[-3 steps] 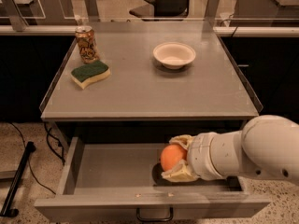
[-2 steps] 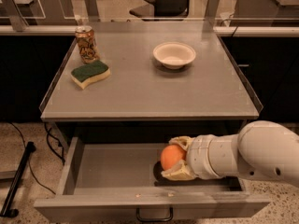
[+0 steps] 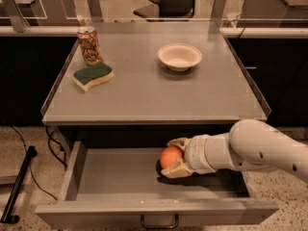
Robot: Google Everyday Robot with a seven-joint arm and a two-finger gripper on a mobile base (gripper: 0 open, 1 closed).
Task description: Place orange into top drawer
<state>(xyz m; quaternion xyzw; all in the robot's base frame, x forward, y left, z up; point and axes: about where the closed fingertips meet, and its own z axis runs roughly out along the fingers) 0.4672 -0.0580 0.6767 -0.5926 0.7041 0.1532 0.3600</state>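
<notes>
The top drawer (image 3: 110,177) stands pulled open below the grey counter, with its dark handle (image 3: 159,222) at the front. The orange (image 3: 170,156) is inside the drawer, right of centre, held just above or on the drawer floor. My gripper (image 3: 173,158) reaches in from the right on a white arm (image 3: 250,150) and is shut on the orange, one finger above it and one below.
On the counter (image 3: 154,93) stand an orange-patterned drink can (image 3: 89,44) at the back left, a green and yellow sponge (image 3: 93,75) in front of it, and a white bowl (image 3: 179,57) at the back right. A black pole (image 3: 18,186) lies on the floor at left.
The arm has moved slightly to the left and the orange with the gripper sits a little lower in the drawer. Nothing on the counter has moved.
</notes>
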